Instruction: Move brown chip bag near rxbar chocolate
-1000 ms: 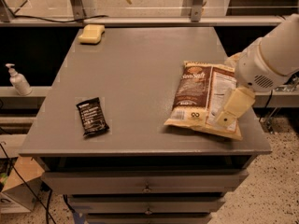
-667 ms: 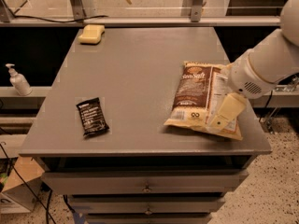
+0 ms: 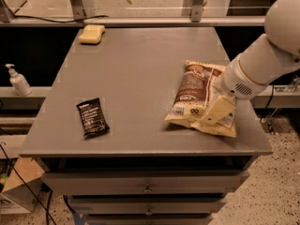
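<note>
The brown chip bag (image 3: 193, 95) lies on the right side of the grey table (image 3: 140, 74), dark brown front up, with cream-yellow edges. The rxbar chocolate (image 3: 92, 117), a small black wrapper with white text, lies near the table's front left. My gripper (image 3: 214, 112) reaches in from the right on a white arm and sits over the right front part of the bag, down at its surface. A cream finger (image 3: 216, 111) shows on the bag. The bar is far to the left of the gripper.
A yellow sponge (image 3: 92, 33) sits at the table's back left corner. A white pump bottle (image 3: 18, 80) stands on a shelf left of the table. Drawers are below the table front. A cardboard box (image 3: 14, 191) is on the floor at the lower left.
My arm has swung lower and slightly left over the bag. The bag has buckled, and the bar has not visibly moved.
</note>
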`<state>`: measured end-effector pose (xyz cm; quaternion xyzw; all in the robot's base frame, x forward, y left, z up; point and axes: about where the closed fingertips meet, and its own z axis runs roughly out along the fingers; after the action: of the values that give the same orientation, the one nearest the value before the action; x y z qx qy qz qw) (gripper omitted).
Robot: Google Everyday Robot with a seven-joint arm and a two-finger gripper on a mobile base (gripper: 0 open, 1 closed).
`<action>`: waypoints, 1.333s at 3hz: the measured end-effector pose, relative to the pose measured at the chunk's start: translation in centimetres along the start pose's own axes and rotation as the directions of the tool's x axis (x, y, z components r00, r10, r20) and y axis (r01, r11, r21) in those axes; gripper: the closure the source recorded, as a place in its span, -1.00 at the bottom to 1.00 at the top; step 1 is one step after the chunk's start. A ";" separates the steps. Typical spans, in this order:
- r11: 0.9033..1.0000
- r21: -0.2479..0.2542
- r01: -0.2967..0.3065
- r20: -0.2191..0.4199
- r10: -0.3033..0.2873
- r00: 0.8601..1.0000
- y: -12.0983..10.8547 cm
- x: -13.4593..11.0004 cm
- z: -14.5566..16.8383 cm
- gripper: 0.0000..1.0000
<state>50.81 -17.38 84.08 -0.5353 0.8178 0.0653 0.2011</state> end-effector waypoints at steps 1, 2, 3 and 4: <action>0.998 0.024 0.053 -0.010 -0.053 0.999 0.5 -2.1 -0.9 0.25; 0.989 0.044 0.141 0.004 -0.141 0.990 1.3 -5.3 -2.3 0.72; 0.972 0.061 0.227 0.055 -0.230 0.972 2.4 -9.3 -3.9 1.00; 0.949 0.059 0.309 0.144 -0.314 0.938 4.5 -13.5 -5.2 1.00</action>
<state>50.10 -5.70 93.69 -0.6477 0.7061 0.0587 0.2800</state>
